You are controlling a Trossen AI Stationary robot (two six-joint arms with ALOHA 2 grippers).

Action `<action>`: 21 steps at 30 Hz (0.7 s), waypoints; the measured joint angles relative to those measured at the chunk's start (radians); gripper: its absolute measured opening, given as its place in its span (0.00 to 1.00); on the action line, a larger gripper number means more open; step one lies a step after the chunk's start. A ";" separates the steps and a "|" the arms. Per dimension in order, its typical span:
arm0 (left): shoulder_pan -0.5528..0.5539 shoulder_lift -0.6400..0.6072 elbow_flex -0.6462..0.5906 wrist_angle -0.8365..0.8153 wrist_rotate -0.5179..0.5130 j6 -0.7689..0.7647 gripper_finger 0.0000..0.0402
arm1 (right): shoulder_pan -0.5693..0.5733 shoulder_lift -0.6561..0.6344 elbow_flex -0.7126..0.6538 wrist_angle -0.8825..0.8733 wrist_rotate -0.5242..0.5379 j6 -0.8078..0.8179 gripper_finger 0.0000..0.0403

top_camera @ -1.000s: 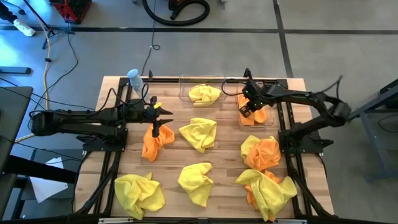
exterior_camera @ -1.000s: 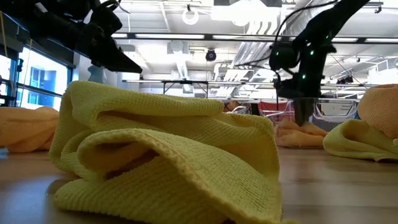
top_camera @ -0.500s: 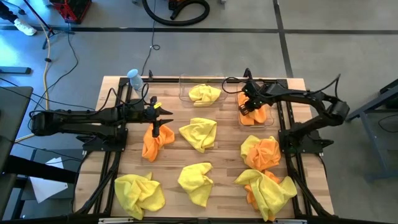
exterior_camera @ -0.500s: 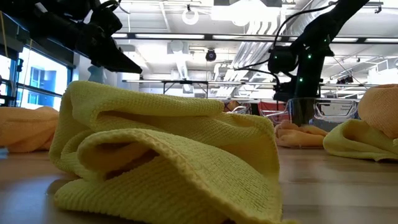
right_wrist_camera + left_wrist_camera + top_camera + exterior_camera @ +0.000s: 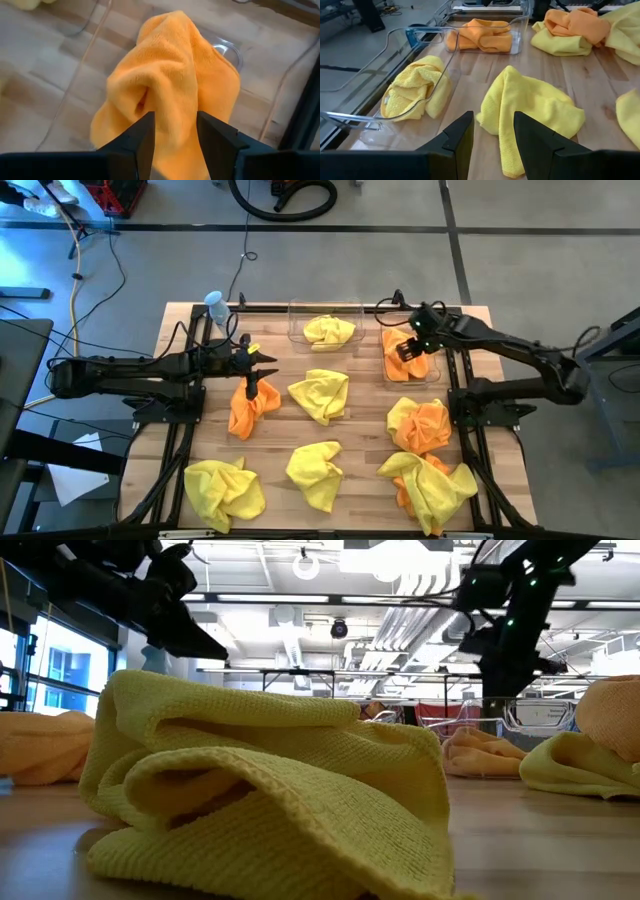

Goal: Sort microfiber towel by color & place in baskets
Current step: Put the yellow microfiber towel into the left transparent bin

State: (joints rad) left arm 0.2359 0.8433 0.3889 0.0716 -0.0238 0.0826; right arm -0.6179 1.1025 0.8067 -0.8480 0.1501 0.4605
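Observation:
An orange towel (image 5: pixel 250 406) lies rumpled on the table just under and near of my left gripper (image 5: pixel 262 366), which is open, points toward the table's right and hovers clear of it (image 5: pixel 492 117). The left clear basket (image 5: pixel 296 330) holds a yellow towel (image 5: pixel 329 331). The right clear basket (image 5: pixel 437 372) holds an orange towel (image 5: pixel 408 363). My right gripper (image 5: pixel 410 348) is open above that towel (image 5: pixel 170 95), its fingers standing apart over it (image 5: pixel 175 120).
Yellow towels lie at the table's middle (image 5: pixel 320 395), near middle (image 5: pixel 315 472) and near left (image 5: pixel 225 492). Mixed orange and yellow heaps lie at right (image 5: pixel 420 425) and near right (image 5: pixel 432 488). A small bottle (image 5: pixel 215 305) stands at the far left corner.
My right gripper has risen out of the right basket and gone a little toward the table's right edge. The orange towel stays lying in that basket.

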 joint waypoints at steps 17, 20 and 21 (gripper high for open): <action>0.000 0.000 0.000 0.001 -0.026 -0.001 0.31 | 0.417 -0.411 -0.141 -0.009 0.131 0.298 0.34; -0.002 0.001 0.000 0.001 -0.027 0.018 0.31 | 0.515 -0.454 -0.141 -0.009 0.219 0.311 0.34; -0.006 0.001 0.000 0.001 -0.035 0.021 0.31 | 0.548 -0.464 -0.141 -0.009 0.248 0.324 0.34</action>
State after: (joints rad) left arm 0.2298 0.8440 0.3885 0.0731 -0.0589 0.1036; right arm -0.0703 0.6386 0.6655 -0.8566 0.3977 0.7846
